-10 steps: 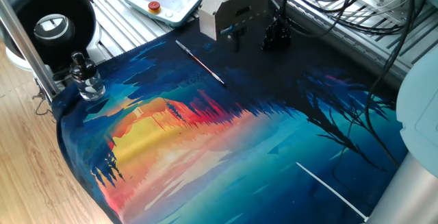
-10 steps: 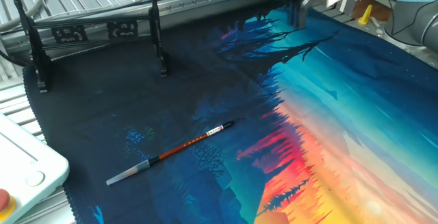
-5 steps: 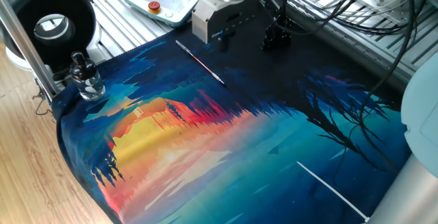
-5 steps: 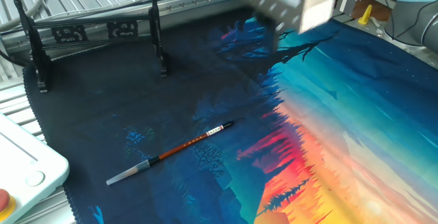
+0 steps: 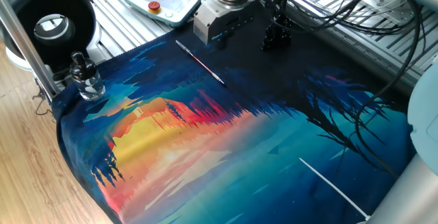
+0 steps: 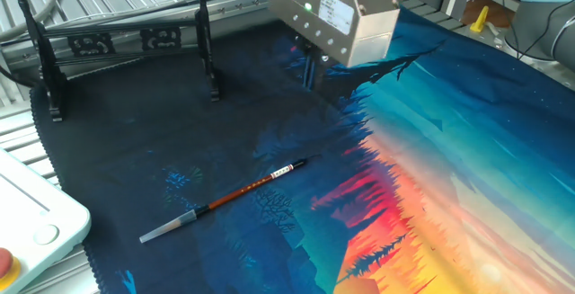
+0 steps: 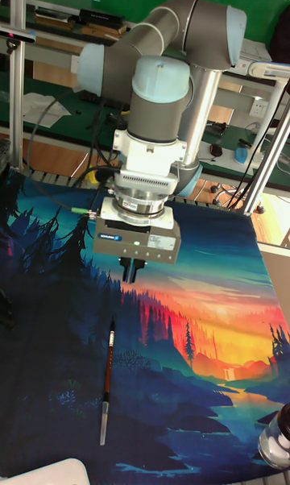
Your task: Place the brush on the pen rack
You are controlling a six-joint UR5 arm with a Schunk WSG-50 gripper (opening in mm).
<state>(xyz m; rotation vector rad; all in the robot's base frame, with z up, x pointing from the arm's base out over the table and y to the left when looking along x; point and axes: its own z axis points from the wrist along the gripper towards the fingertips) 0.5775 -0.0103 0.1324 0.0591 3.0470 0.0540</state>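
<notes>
Reddish-banded brush (image 6: 229,197) lies flat on surface, untouched; pincer (image 7: 133,270) hovers off its dark tip, jaws look together w/ nothing held: open, centre over handle, descend straight.

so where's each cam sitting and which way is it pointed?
One fixed view: high at the bottle side, looking across the mat at the brush and pen rack; shows wrist and claw.
The other fixed view: low by the white pendant, facing across the brush; shows the claw housing.
Tall fixed view: opposite the robot base, facing it; shows the whole arm, claw.
All share the brush.
</notes>
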